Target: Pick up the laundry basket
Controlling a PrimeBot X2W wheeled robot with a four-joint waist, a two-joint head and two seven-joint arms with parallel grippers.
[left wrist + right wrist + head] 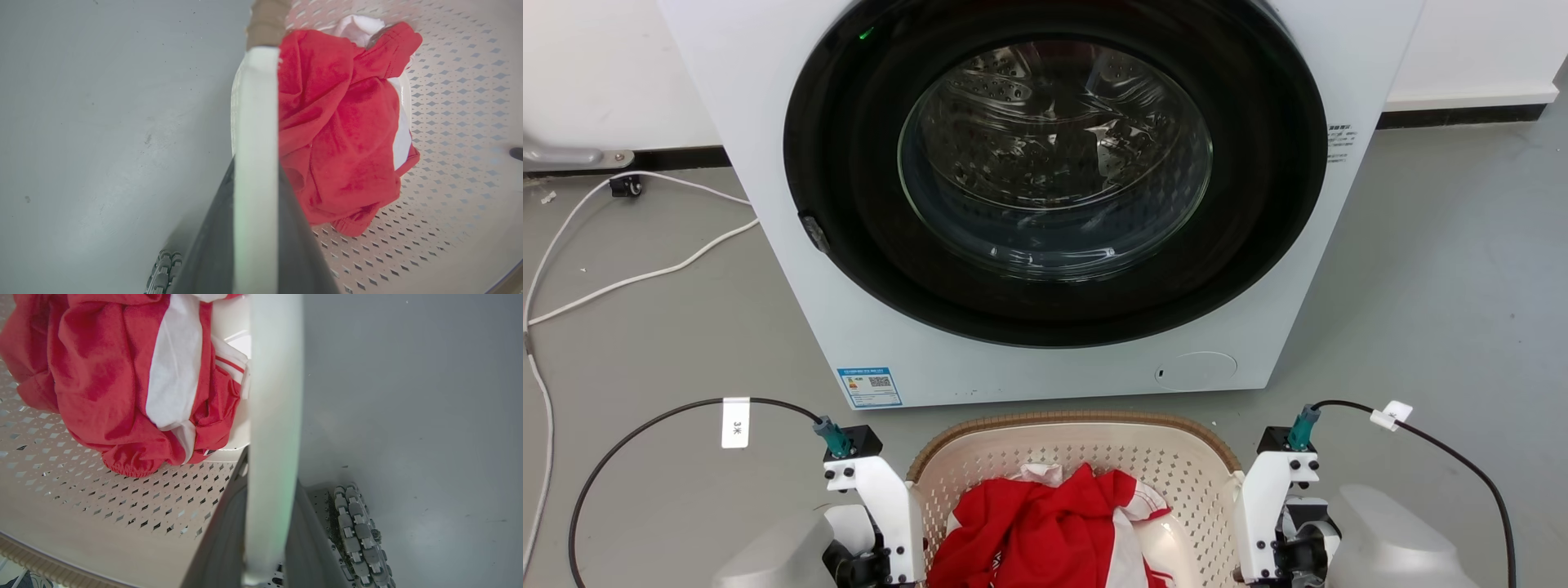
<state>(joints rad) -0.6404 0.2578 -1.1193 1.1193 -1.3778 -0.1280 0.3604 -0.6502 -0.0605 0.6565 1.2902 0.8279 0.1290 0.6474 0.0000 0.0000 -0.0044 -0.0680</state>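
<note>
Well, the left gripper (256,163) is clamped on the left handle (256,94) of the laundry basket (1176,465), the right gripper (271,469) on its right handle (276,375); red clothes (1029,523) lie inside.

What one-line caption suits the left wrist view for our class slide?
Left gripper closed on the white side handle of a cream perforated plastic laundry basket holding a crumpled red garment.

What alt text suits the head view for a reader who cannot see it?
A cream laundry basket holding red and white clothes, flanked by the robot's left arm and right arm, faces a white washing machine on grey floor.
</note>
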